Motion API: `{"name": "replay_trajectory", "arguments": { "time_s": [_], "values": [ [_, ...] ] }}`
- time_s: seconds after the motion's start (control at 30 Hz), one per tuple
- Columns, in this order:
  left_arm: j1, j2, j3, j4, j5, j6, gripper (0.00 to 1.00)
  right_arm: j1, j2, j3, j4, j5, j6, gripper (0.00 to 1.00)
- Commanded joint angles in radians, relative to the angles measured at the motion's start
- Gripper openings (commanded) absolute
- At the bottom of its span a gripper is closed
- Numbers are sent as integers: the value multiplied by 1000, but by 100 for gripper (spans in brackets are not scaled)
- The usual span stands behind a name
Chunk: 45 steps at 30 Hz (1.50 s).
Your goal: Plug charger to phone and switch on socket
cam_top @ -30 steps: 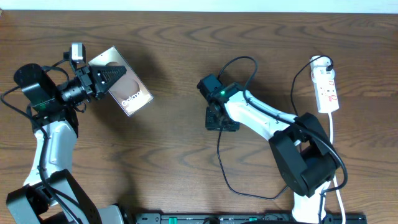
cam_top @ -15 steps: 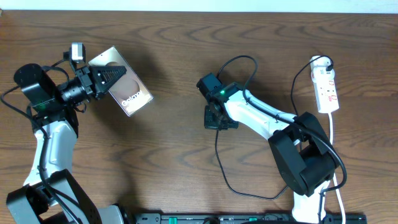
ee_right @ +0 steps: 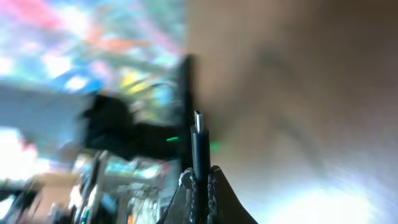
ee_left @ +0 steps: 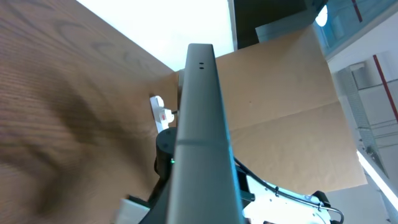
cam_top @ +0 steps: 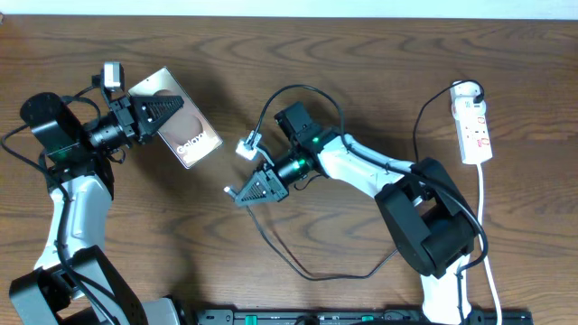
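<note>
The phone (cam_top: 176, 119), a bronze-brown slab with "Galaxy" lettering, is held off the table by my left gripper (cam_top: 167, 111), which is shut on its upper left part. In the left wrist view the phone's edge (ee_left: 202, 124) fills the middle. My right gripper (cam_top: 242, 193) is shut on the charger's black plug (ee_right: 198, 146), its tip pointing left, a hand's width right of and below the phone. The thin black charger cable (cam_top: 298, 271) loops over the table. The white socket (cam_top: 474, 126) lies at the far right.
The socket's white cord (cam_top: 483, 226) runs down the right edge past the right arm's base. A black rail (cam_top: 316, 316) lies along the front edge. A cardboard panel (ee_left: 286, 118) stands beyond the table in the left wrist view.
My right gripper has turned from pointing down to pointing left and moved left toward the phone, with the charger plug lifted. The cable loop has shifted left. The left arm has not moved.
</note>
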Motion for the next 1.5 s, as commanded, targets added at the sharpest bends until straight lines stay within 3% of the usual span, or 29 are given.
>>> {"name": "replay_trajectory", "arguments": {
  "time_s": [0.0, 0.4, 0.43, 0.7, 1.47],
  "values": [
    [2, -11, 1, 8, 28, 29, 8, 4, -1, 0, 3, -245, -159, 1],
    [2, -11, 1, 8, 28, 59, 8, -5, -1, 0, 148, -195, 21, 1],
    [2, -11, 1, 8, 28, 67, 7, -6, -1, 0, 188, -143, 109, 1],
    [2, -11, 1, 8, 27, 93, 8, -5, -8, 0, 340, 28, 328, 1],
    [3, -11, 1, 8, -35, 137, 8, 6, -14, 0, 682, -29, 362, 1]
  ]
}}
